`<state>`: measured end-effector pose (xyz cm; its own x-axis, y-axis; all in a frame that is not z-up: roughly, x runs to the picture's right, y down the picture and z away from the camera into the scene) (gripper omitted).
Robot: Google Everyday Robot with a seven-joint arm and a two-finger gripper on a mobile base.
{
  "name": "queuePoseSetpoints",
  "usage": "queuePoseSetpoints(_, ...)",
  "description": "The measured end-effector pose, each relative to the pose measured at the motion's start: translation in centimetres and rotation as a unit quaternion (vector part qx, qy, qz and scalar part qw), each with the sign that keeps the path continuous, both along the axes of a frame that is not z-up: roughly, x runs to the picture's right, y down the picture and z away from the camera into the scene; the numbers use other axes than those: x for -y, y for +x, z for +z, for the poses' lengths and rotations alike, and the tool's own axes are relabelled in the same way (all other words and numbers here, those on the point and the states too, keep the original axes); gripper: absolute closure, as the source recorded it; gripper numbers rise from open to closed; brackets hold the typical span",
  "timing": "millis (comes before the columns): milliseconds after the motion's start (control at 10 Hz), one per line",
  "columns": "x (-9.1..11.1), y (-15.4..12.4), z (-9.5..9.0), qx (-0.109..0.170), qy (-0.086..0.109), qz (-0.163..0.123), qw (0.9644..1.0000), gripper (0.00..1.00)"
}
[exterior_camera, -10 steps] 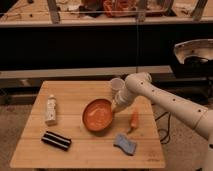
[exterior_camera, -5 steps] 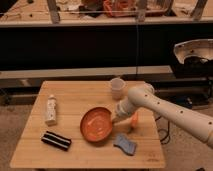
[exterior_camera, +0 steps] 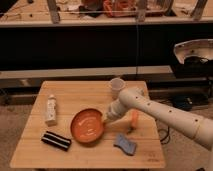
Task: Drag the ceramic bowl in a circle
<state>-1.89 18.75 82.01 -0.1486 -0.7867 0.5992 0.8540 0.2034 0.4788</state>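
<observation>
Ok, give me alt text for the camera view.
The gripper is at the right rim of the orange ceramic bowl on a wooden table. Around it: white bottle, black box, blue sponge, carrot-shaped item, cup.

Gripper [exterior_camera: 106, 119] at rim of ceramic bowl [exterior_camera: 86, 126]; arm [exterior_camera: 165, 112] past the right edge.

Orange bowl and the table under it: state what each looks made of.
The ceramic bowl looks like glazed ceramic: glossy orange-red with light glints, though plastic can't be excluded. The table looks like pale, matte wood, with faint plank lines. The gripper is at the bowl's rim.
</observation>
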Motion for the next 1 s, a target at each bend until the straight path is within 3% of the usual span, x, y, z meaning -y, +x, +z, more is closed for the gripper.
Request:
queuePoseSetpoints(400, 1.7, -3.7, 1.7, 0.026, 0.003, -0.019, 0.9995, 1.00)
queuePoseSetpoints(600, 3.6, -4.8, 3.3, 0.030, 0.002, -0.029, 0.9991, 1.00)
queuePoseSetpoints(1000, 7.1, -4.2, 5.7, 0.017, 0.002, -0.031, 0.9994, 1.00)
